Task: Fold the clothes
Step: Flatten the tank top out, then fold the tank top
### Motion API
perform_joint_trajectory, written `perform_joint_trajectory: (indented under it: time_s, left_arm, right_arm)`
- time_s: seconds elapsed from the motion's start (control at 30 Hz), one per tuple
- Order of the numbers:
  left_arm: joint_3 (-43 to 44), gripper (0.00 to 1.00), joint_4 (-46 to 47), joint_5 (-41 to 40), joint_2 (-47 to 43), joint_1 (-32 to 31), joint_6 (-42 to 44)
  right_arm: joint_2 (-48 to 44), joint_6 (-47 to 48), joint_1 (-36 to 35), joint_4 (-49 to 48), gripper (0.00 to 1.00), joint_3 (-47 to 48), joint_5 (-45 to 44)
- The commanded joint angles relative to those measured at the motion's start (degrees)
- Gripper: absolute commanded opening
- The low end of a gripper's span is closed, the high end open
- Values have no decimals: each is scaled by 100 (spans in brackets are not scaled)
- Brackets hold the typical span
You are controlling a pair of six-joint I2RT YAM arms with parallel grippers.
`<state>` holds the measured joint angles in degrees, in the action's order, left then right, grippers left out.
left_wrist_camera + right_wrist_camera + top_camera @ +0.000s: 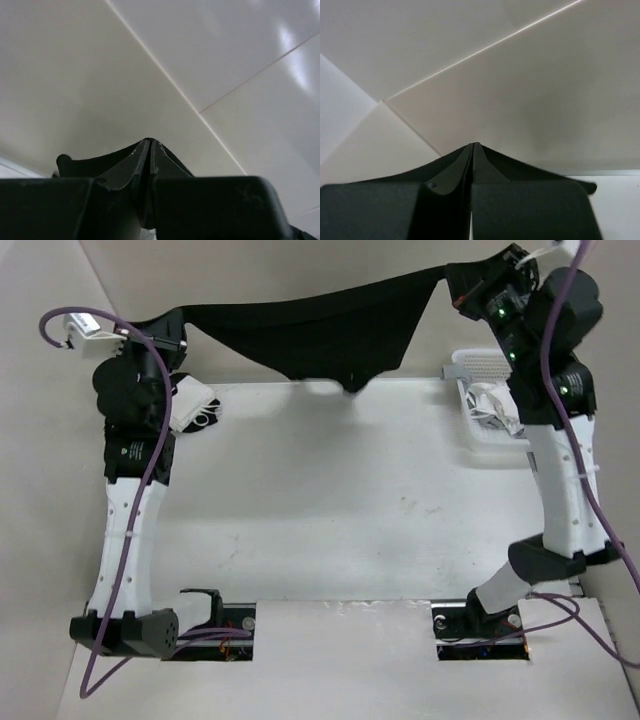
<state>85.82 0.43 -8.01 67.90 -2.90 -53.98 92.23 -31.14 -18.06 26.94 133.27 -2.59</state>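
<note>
The clothes (310,335), a plain black top, hang stretched in the air between my two raised grippers over the far edge of the table. The lower edge sags to a point near the middle. My left gripper (176,328) is shut on the top's left end and my right gripper (452,284) is shut on its right end. In the left wrist view the gripper (150,141) has its jaws pressed together, with black fabric (80,164) draping off to the side. The right wrist view shows the same: the gripper (474,145) shut, with fabric (545,172) falling away to its right.
A black-and-white cloth bundle (192,406) lies at the far left of the white table (330,510), beside the left arm. A white basket (480,415) holding a white garment stands at the far right. Pale walls close off the back and both sides.
</note>
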Motion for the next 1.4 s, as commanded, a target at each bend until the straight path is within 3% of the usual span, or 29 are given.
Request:
perform_joint_trajectory:
  time_s: [0.0, 0.13, 0.2, 0.23, 0.3, 0.4, 0.53, 0.67, 0.77, 0.93, 1.0, 1.07, 1.17, 1.23, 1.37]
  left_arm:
    - [-503, 1, 335, -8, -496, -13, 177]
    - [-1802, 1, 458, -34, -1093, -180, 45]
    - [-2891, 2, 494, -51, -1733, -233, -34]
    - [-3087, 2, 476, -43, -1867, -242, -51]
    - [-4137, 2, 328, -51, -2671, -251, -52]
    - [-5308, 2, -644, 80, -3980, -67, 62]
    - [-6014, 2, -2051, 474, -5328, 162, 247]
    - [-6297, 4, -3379, 669, -6147, -170, -147]
    - [-6175, 5, -3882, 503, -6420, -601, -368]
    - [-5508, 5, -4455, -586, -6755, -998, -544]
    - [-5418, 5, -4324, -771, -6650, -945, -509]
    - [-5365, 5, -3553, -965, -6133, -910, -378]
    - [-5418, 5, -2411, -1044, -5228, -866, -315]
    - [-5374, 5, -1234, -1123, -4245, -752, -342]
    - [-5085, 5, 254, -1282, -2627, -410, -359]
  right_arm:
    - [-939, -41, -26, -458, 0, -1691, 75]
    - [-2030, -138, -43, -1154, 0, -3778, -13]
    - [-2995, -261, -183, -1567, 0, -5593, -31]
    - [-3104, -270, -210, -1612, 0, -5802, -31]
    - [-3770, -401, -420, -1884, 0, -7080, -101]
    - [-4773, -753, -789, -2061, 0, -8779, -242]
    - [-5896, -1392, -1612, -1799, 0, -10430, -425]
    - [-6724, -2202, -2870, -859, 0, -11260, -900]
    - [-7138, -2791, -3881, -60, 0, -11411, -1339]
    - [-6957, -3838, -5964, 742, 0, -10702, -2778]
    - [-6500, -3690, -6292, 708, 0, -10262, -3246]
    - [-5798, -2841, -5900, 367, 0, -9656, -3590]
    - [-5058, -1574, -4652, -565, 0, -9171, -3118]
    - [-4207, -686, -3169, -1706, 0, -8802, -2179]
    - [-2635, -428, -1558, -2859, 0, -7968, -711]
